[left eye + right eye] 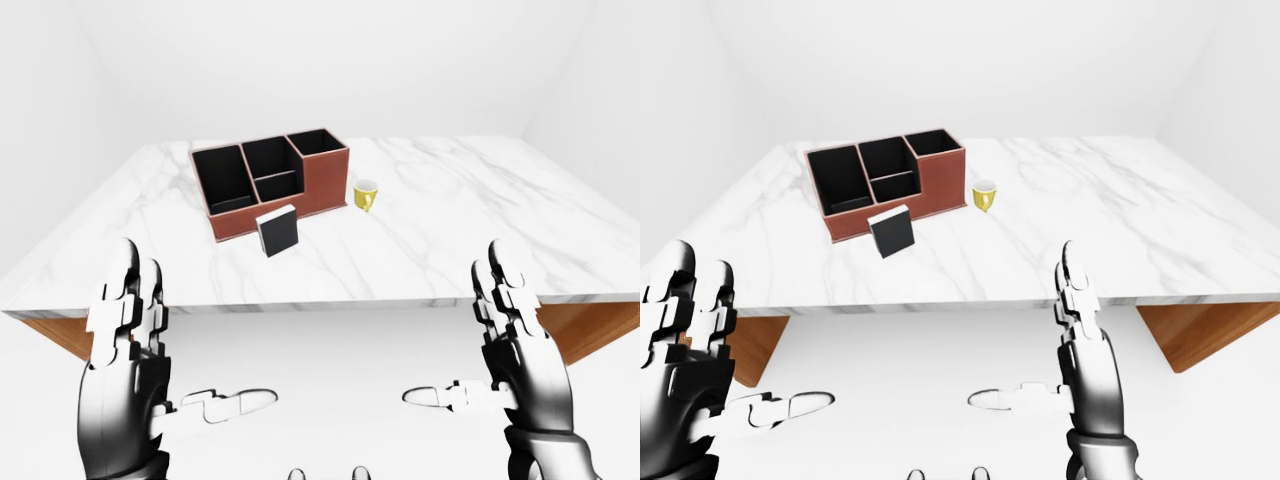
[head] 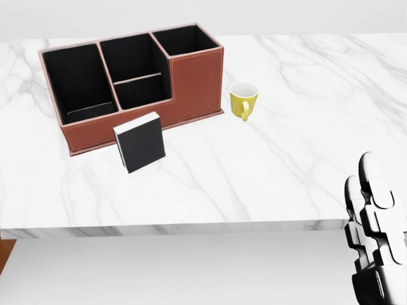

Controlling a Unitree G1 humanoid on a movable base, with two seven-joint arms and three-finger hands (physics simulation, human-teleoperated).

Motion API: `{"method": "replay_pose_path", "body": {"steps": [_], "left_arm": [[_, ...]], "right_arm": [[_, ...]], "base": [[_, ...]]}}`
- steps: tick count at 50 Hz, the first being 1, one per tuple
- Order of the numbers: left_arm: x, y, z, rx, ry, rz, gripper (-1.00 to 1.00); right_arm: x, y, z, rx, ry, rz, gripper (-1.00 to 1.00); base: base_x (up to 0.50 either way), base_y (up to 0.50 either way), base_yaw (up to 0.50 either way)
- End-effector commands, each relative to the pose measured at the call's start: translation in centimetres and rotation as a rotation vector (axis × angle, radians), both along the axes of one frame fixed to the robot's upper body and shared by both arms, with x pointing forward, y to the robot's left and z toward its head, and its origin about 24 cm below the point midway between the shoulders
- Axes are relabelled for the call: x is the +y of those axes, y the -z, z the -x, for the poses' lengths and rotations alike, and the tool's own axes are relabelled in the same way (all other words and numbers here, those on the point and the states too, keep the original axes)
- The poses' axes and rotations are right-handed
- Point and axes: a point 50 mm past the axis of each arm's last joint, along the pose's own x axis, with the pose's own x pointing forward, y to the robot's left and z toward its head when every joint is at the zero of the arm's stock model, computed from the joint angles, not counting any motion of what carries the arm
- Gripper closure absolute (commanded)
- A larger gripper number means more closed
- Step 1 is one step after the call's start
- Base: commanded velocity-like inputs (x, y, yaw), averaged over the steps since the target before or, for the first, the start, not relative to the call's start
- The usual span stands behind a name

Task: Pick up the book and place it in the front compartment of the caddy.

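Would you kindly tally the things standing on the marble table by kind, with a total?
Book: 1
Caddy: 1
Yellow mug: 1
Total: 3

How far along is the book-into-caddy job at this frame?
Nothing is done yet. The book stands on the marble table, upright in front of the caddy, outside all its compartments. Nothing is in hand: the left hand and right hand are open and empty, short of the table's near edge. Left: reach, grasp, lift, place.
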Motion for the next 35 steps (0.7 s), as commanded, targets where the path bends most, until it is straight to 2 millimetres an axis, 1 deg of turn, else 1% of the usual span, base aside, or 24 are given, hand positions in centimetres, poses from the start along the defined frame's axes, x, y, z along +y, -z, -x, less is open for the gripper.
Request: {"method": "replay_pose_path", "body": {"steps": [1, 35], "left_arm": [[-0.37, -0.24, 0.17, 0.002, 0.006, -0.022, -1.00], [-0.77, -0.29, 0.33, -0.010, 0.017, -0.031, -1.00]], "right_arm": [[0.29, -0.43, 0.32, -0.013, -0.011, 0.012, -1.00], [0.70, -0.33, -0.11, -0.019, -0.016, 0.028, -1.00]], "base": [[0.50, 0.00, 0.00], [0.50, 0.00, 0.00]]}}
